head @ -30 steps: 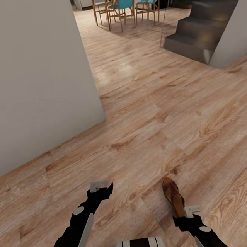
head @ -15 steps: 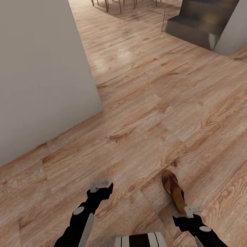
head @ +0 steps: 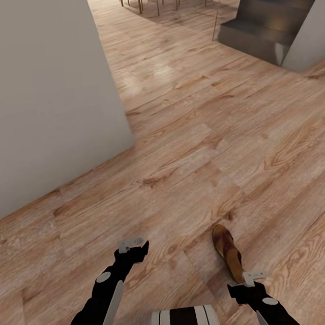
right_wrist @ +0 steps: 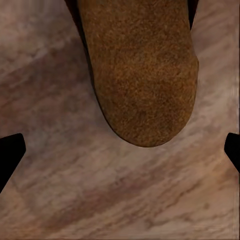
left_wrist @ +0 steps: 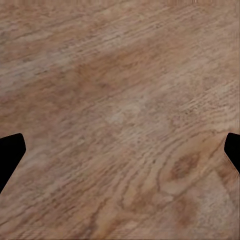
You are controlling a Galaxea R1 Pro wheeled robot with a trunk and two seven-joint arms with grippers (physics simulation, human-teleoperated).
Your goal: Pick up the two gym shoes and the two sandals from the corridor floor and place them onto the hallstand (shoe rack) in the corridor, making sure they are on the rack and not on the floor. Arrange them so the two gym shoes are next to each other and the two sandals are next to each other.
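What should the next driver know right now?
Left hand: open, empty, over bare floor.
Right hand: open, empty, just behind one sandal's heel end.
That sandal lies flat on the floor, not gripped.
Done: nothing racked as far as these pictures show.
Left: grab this sandal, find the other sandal and both gym shoes, set each pair side by side on the rack.
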